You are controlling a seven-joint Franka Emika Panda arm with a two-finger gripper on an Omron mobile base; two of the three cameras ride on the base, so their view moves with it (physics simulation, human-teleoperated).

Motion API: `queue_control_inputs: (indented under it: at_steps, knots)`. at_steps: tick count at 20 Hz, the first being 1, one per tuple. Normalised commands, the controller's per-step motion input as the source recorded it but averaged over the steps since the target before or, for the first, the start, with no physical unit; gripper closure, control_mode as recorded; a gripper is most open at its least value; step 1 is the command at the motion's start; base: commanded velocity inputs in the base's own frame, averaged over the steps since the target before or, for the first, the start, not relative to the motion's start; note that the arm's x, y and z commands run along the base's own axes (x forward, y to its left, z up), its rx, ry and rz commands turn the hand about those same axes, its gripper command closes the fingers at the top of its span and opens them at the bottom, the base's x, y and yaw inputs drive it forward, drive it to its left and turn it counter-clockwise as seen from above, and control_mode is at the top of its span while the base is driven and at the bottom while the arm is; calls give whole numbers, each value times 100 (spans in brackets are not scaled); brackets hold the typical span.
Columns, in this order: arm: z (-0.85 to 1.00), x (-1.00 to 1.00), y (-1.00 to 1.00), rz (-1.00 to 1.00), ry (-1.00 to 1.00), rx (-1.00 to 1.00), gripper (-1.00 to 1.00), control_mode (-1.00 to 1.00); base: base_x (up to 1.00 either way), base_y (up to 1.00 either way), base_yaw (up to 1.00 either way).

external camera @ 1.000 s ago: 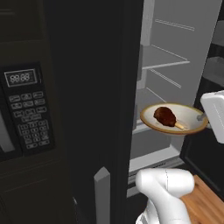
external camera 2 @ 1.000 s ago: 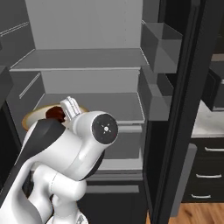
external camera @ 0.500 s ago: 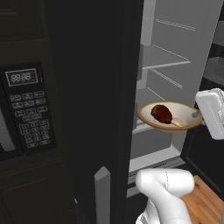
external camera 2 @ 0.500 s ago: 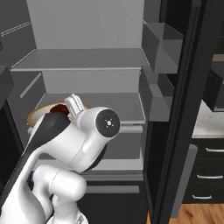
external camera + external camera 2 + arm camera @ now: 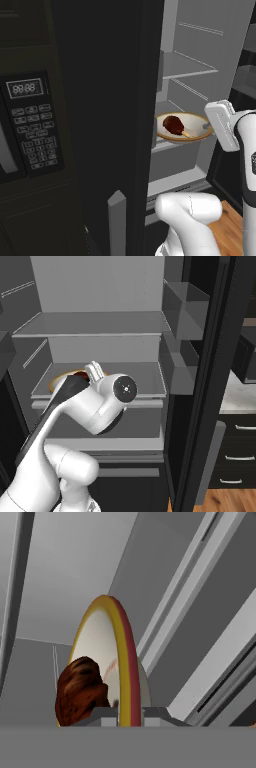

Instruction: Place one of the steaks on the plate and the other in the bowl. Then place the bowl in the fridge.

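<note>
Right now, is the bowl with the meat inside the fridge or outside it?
Inside. The bowl with the steak sits over a grey shelf past the open door, level, the fingers shut on its rim.

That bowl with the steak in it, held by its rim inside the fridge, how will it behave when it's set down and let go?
The bowl looks stiff and shallow, so it should probably sit flat on the shelf without tipping. The steak lies off-centre, away from the gripper, so it might tilt slightly. Its smooth rim may be slippery.
</note>
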Motion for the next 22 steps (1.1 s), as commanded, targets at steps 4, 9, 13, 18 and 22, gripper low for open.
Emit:
queue_control_inputs:
  at_steps: [4, 9, 13, 18, 22]
  knots:
    - [-27, 64, 0, -1, -2, -1, 100, -100, 0, 0, 0]
    - [-16, 69, 0, 0, 0, 0, 100, -100, 0, 0, 0]
    - [-15, 70, 0, 0, 0, 0, 100, -100, 0, 0, 0]
    - [-18, 65, 0, 0, 0, 0, 100, -100, 0, 0, 0]
    - [-28, 64, 0, 0, 0, 0, 100, -100, 0, 0, 0]
